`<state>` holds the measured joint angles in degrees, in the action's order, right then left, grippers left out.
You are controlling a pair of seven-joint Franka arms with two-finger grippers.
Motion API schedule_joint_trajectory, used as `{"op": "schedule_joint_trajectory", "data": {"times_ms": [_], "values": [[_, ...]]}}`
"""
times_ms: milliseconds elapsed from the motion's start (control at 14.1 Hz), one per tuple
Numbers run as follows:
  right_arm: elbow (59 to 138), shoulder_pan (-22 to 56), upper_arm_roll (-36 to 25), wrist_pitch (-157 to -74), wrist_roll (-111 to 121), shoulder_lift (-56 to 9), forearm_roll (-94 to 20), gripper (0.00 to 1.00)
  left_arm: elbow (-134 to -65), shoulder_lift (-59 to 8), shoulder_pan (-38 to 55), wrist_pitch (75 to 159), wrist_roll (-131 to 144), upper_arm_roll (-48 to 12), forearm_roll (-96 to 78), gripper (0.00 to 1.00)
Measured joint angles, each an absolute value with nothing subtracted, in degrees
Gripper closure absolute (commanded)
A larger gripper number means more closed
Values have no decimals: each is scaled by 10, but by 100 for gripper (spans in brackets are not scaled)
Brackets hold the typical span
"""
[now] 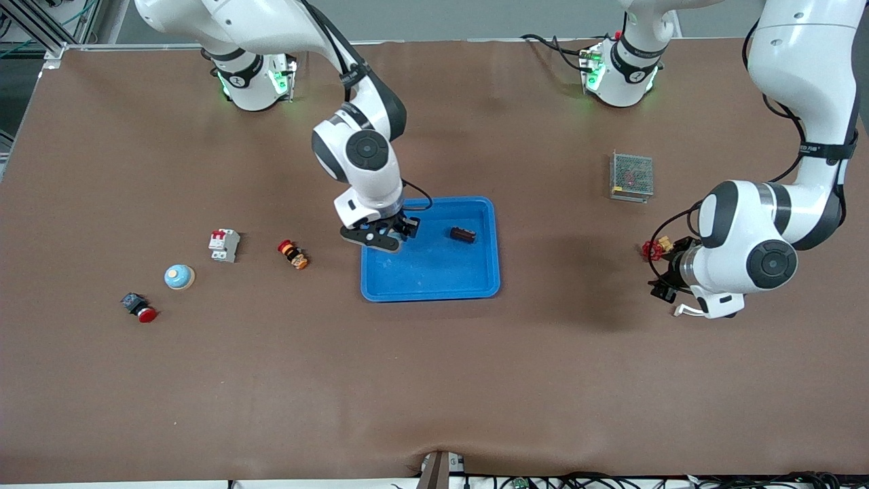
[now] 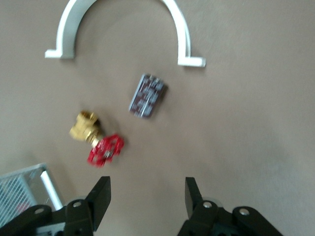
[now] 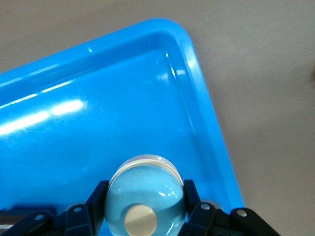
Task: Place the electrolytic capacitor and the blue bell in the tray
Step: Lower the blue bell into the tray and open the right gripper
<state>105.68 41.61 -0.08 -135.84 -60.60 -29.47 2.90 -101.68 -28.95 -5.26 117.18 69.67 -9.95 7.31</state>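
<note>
1. You already have the electrolytic capacitor [image 1: 463, 235] in the blue tray [image 1: 434, 275]. It lies on its side near the tray's corner farthest from the front camera, toward the left arm's end of the desk.
2. The blue bell [image 3: 145, 196] is not yet set down. It hangs over the tray floor, close inside the rim at the right arm's end.
3. Your right pincer [image 1: 380, 234] is clamped on that bell, one finger on each side of the dome. Judging by this, lowering and release are what remain.
4. Note a second pale blue dome [image 1: 179, 276] sitting on the desk toward the right arm's end, untouched.
5. Your left pincer [image 2: 147, 196] hangs over bare desk by the red-handled brass valve [image 2: 96, 140]. Its fingers are apart and hold nothing.
</note>
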Motion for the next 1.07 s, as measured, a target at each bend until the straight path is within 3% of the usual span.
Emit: {"op": "schedule_joint_trajectory", "data": {"times_ms": [427,853,924,1066], "values": [[1064,422,-5,-1382,-626,-325,56,54,-1038,-320,-75,1251,687,-100,120,37],[1082,424,-5,-1422,-626,-336,58,52,-1042,-343,-80,1271,687,-100,181,47],[1084,425,-5,-1431,-626,-338,58,52,-1043,-345,-80,1273,687,-100,187,52],[1087,431,-4,-1443,-628,-344,58,50,-1043,-348,-81,1277,687,-100,191,71]]}}
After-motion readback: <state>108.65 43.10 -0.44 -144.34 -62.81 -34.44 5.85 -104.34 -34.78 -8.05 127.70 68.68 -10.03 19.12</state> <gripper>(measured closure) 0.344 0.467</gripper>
